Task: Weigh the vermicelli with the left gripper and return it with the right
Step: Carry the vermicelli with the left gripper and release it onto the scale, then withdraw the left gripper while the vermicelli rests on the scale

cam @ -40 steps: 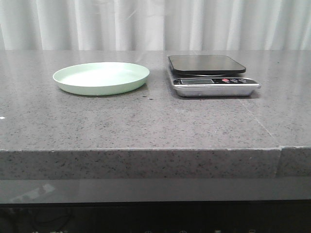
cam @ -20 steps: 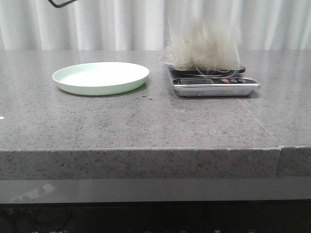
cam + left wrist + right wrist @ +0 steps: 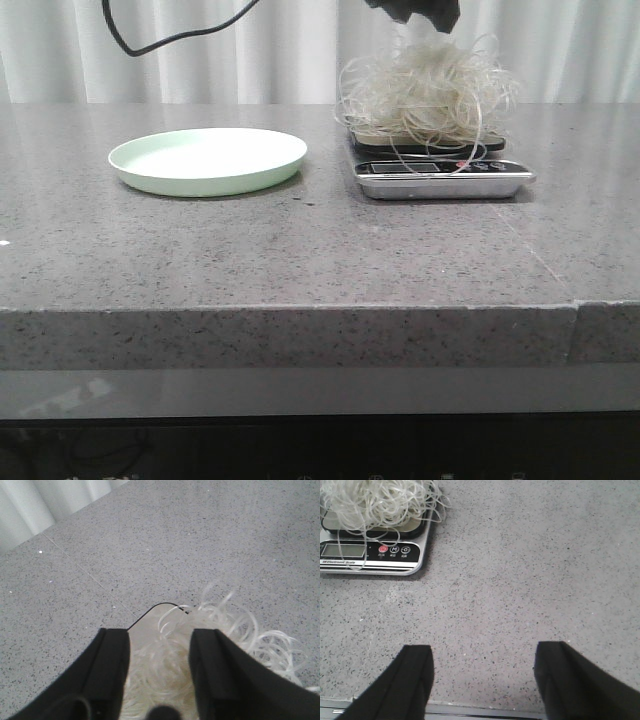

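Front view: a grey stone table [image 3: 300,260] before white curtains. On it a kitchen scale [image 3: 440,172] serves as the landmark. The vermicelli [image 3: 428,98], a springy heap of pale curly strands, rests on the scale's dark platform, with loops spilling over the display. The left gripper [image 3: 425,15] hangs directly above the heap, touching its crown. Left of the scale, well apart, sits an empty pale green plate [image 3: 208,160].

Left wrist view: the left gripper [image 3: 159,672] has its two black fingers [image 3: 112,665] spread apart, strands lying loose between them, nothing clamped.

Right wrist view: the right gripper [image 3: 482,680] is spread wide over bare stone, near the table's front edge and well clear of the scale [image 3: 372,545], which carries the vermicelli [image 3: 377,502].

The heap looks very light, soft and springy, likely brittle if dry, and strands may snag on the fingers or trail. A deep pinch through the crown of the mound seems the best hold. There is open stone between scale and plate, and in front of the scale, for the right arm to approach
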`<action>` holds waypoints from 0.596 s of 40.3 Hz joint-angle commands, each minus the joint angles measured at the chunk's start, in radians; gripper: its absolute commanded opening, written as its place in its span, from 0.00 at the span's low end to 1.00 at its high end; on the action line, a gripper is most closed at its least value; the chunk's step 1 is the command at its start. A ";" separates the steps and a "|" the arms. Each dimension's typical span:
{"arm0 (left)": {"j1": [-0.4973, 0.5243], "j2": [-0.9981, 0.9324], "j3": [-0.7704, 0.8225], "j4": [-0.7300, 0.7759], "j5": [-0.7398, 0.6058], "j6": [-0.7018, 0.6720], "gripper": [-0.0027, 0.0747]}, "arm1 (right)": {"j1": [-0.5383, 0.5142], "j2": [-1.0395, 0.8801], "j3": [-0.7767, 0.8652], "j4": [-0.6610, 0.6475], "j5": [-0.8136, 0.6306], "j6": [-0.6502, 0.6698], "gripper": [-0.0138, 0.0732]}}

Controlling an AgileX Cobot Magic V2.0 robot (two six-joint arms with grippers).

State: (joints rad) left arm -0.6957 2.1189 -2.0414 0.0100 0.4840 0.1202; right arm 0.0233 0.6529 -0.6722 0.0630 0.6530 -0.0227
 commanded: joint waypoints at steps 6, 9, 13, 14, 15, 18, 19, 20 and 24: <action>-0.008 -0.130 -0.037 -0.010 -0.011 -0.003 0.59 | 0.002 0.009 -0.027 -0.001 -0.058 -0.003 0.79; -0.008 -0.177 -0.037 -0.004 0.045 -0.003 0.59 | 0.002 0.009 -0.027 -0.001 -0.058 -0.003 0.79; -0.008 -0.247 -0.037 -0.004 0.114 -0.003 0.59 | 0.002 0.009 -0.027 -0.001 -0.058 -0.003 0.79; -0.008 -0.264 -0.037 -0.004 0.130 -0.003 0.59 | 0.002 0.009 -0.027 -0.001 -0.058 -0.003 0.79; -0.008 -0.284 -0.037 -0.004 0.147 -0.003 0.59 | 0.002 0.009 -0.027 -0.001 -0.058 -0.003 0.79; -0.008 -0.338 -0.037 -0.004 0.228 -0.005 0.58 | 0.002 0.009 -0.027 -0.001 -0.058 -0.003 0.79; -0.008 -0.358 -0.037 -0.004 0.262 -0.005 0.58 | 0.002 0.009 -0.027 -0.001 -0.058 -0.003 0.79; -0.008 -0.372 -0.035 -0.004 0.287 -0.008 0.58 | 0.002 0.009 -0.027 -0.001 -0.058 -0.003 0.79; -0.008 -0.446 -0.003 -0.010 0.373 -0.015 0.58 | 0.002 0.009 -0.027 -0.001 -0.058 -0.003 0.79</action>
State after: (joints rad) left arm -0.6957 1.7816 -2.0388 0.0096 0.8357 0.1184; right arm 0.0233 0.6529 -0.6722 0.0630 0.6530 -0.0227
